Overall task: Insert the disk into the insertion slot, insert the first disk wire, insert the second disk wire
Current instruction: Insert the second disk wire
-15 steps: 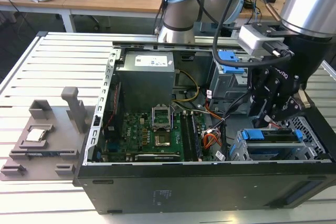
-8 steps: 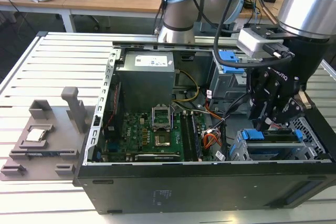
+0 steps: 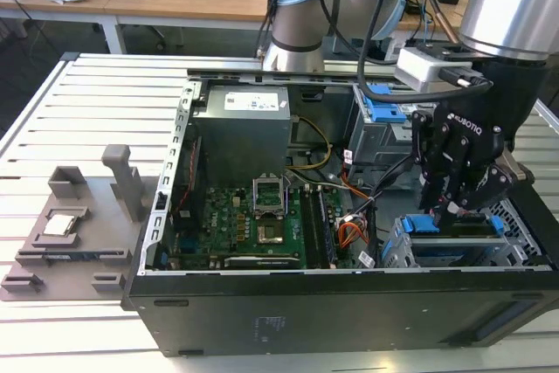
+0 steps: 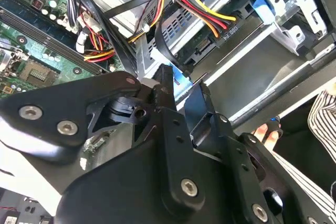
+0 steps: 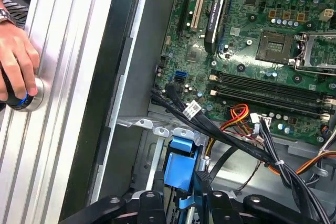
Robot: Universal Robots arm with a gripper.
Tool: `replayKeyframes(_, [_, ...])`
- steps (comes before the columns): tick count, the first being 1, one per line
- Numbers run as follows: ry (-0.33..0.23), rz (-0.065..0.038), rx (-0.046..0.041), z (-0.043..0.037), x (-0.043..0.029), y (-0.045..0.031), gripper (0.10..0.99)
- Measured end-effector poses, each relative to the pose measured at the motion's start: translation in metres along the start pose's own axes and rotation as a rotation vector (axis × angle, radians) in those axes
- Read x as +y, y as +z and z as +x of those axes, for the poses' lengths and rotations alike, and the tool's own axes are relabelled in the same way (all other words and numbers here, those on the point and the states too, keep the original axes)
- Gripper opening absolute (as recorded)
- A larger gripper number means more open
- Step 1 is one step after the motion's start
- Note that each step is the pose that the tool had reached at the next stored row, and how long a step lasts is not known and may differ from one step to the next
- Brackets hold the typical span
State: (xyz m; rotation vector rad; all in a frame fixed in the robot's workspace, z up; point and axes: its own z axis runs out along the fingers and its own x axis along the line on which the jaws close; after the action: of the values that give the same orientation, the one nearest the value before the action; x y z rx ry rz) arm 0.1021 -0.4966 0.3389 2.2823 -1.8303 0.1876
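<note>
Computer case (image 3: pixel 332 303): open on the slatted table (image 3: pixel 79 93), with the arm reaching in at the exterior view's right. A hard push here could, I judge, shift the whole case and spoil the line-up.
Circuit board (image 3: pixel 253 224): lies flat in the case floor, beside the work area. A slip sideways might knock its parts.
Slot (image 3: pixel 397 246): the low silver cage with holed walls at the near corner of the case, right under the claw.
Disk (image 3: pixel 454 226): its blue frame sits at the cage mouth, seemingly only partly in. If it goes in tilted, it could jam against the cage walls.
Claw (image 3: pixel 454 209): part open on the disk's blue frame, fingers pointing down. The hold looks narrow, so the disk might twist in it.
Wires (image 5: pixel 247 148): black, red, yellow and orange bundles cross close by the blue frame. One could get trapped under the disk or snag a finger.
Person's hand (image 5: pixel 16 72): rests on a round button on the table edge, well apart from the claw.
</note>
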Motion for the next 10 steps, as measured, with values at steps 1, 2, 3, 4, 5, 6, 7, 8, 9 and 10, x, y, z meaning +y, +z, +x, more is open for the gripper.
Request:
replayKeyframes(1, [0.000, 0.000, 0.0001, 0.0000, 0.0000, 0.0000, 0.349])
replayKeyframes(2, [0.000, 0.000, 0.0000, 0.0000, 0.0000, 0.0000, 0.278])
replayKeyframes(3, [0.000, 0.000, 0.0001, 0.0000, 0.0000, 0.0000, 0.212])
replayKeyframes(4, [0.000, 0.000, 0.0001, 0.0000, 0.0000, 0.0000, 0.212])
replayKeyframes(5, [0.000, 0.000, 0.0001, 0.0000, 0.0000, 0.0000, 0.153])
replayKeyframes(6, [0.000, 0.000, 0.0002, 0.0000, 0.0000, 0.0000, 0.141])
replayKeyframes(7, [0.000, 0.000, 0.0002, 0.0000, 0.0000, 0.0000, 0.141])
replayKeyframes(8, [0.000, 0.000, 0.0003, 0.0000, -0.0001, 0.0000, 0.141])
replayKeyframes(9, [0.000, 0.000, 0.0003, 0.0000, 0.0000, 0.0000, 0.141])
replayKeyframes(10, [0.000, 0.000, 0.0002, 0.0000, -0.0001, 0.0000, 0.141])
